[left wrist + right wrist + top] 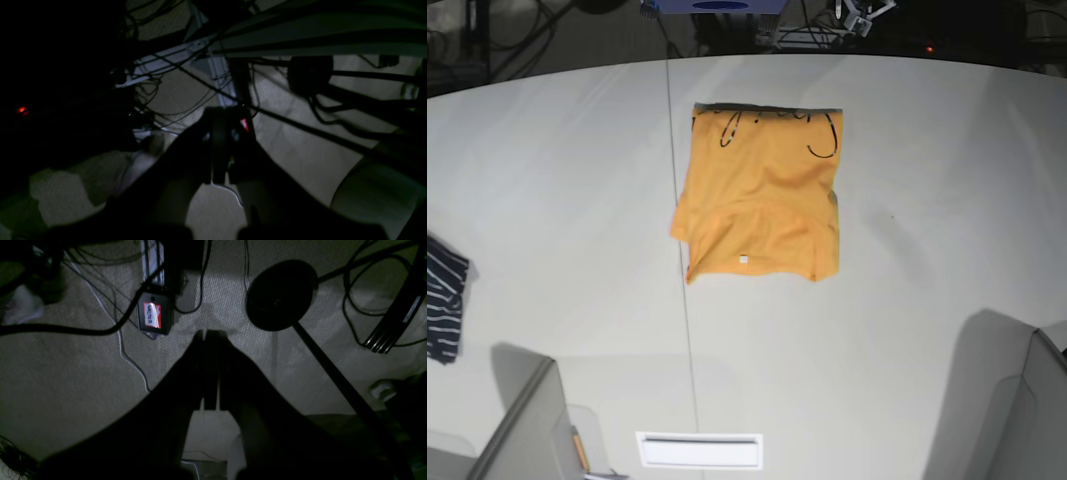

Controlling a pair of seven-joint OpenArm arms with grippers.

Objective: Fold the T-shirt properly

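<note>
Your orange-yellow cotton T-shirt (759, 195) lies folded into a rectangle mid-desk (927, 200), black markings along its far edge, white tag near | both claws, left claw (223, 146) and right claw (210, 370), pinched closed, empty, pointing at carpet | dark navy striped garment (445, 300) well apart at your desk's edge

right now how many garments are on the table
2: the orange T-shirt, folded at the table's centre, and a dark striped garment at its left edge, partly out of frame.
</note>
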